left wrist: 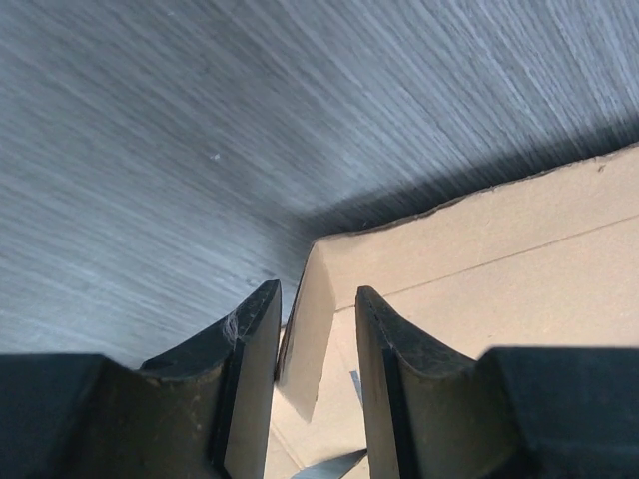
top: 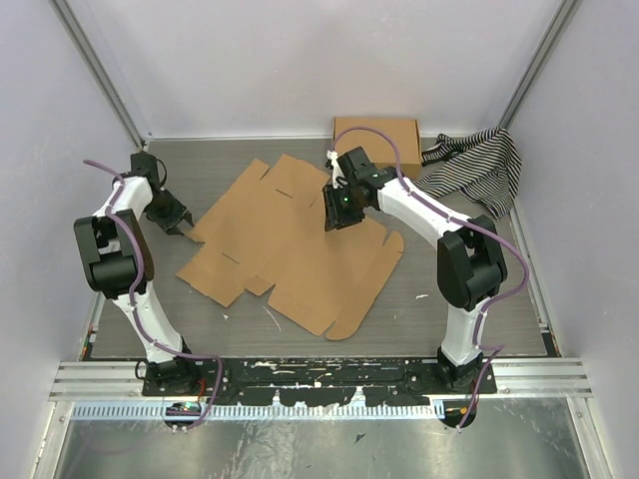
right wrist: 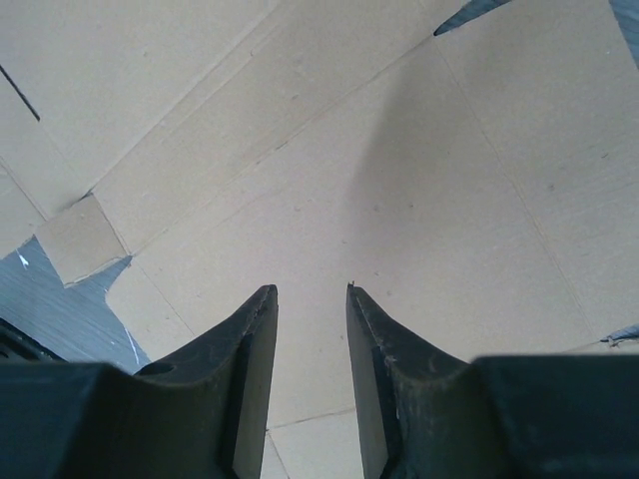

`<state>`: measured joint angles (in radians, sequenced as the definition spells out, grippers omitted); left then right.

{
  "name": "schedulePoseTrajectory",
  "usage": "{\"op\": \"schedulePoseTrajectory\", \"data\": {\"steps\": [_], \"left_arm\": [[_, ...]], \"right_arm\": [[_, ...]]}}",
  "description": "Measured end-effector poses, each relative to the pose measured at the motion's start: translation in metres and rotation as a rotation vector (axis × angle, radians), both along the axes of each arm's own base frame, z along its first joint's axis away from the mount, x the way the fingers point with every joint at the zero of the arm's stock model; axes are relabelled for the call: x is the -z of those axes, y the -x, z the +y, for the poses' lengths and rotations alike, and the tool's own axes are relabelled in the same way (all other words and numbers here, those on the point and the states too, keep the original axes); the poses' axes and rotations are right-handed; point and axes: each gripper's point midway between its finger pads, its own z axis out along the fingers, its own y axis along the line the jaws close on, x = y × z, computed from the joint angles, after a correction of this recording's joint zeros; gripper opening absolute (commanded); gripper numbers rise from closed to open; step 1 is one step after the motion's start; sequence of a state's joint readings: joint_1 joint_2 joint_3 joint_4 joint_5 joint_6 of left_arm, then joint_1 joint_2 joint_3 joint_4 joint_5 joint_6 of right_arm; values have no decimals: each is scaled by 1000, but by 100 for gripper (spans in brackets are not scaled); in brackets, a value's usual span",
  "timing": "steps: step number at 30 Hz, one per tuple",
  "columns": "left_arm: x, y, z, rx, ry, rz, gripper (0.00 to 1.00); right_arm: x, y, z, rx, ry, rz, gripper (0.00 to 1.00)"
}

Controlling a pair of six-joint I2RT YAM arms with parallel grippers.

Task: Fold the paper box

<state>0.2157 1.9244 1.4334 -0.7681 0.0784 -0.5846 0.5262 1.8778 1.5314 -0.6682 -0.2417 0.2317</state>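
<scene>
Looking from the near edge, you are seeing the paper box [top: 290, 249] lying as an unfolded die-cut sheet in the middle of the grey counter [top: 429, 324]. Its rounded flaps are pointing toward the arm bases and its panels are lying flat toward the far wall.

At the sheet's left edge, your left claw [top: 188, 230] is reaching down close to the counter. Its jaws are standing partway apart around a raised flap corner. In the left wrist view that corner is leaning against 1 finger [left wrist: 255, 349], and a gap is showing on the other side, so the claw is not clamping the cardboard.

Toward the sheet's right side, your right claw [top: 336, 224] is hanging over a middle panel and pointing downward. Its 2 fingers are standing partly apart and gripping nothing. The tips are not touching the cardboard.

Beyond it, a formed brown cardboard box [top: 377, 135] is sitting at the far edge. A black-and-white striped cloth [top: 479, 165] is lying crumpled just to its right.
</scene>
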Motion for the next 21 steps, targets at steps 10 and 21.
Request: {"op": "schedulePoseTrajectory", "data": {"steps": [10, 21], "left_arm": [[9, -10, -25, 80, 0, 54, 0], [0, 5, -30, 273, -3, 82, 0]], "right_arm": [[-14, -6, 2, 3, -5, -17, 40], [-57, -63, 30, -39, -61, -151, 63]]}}
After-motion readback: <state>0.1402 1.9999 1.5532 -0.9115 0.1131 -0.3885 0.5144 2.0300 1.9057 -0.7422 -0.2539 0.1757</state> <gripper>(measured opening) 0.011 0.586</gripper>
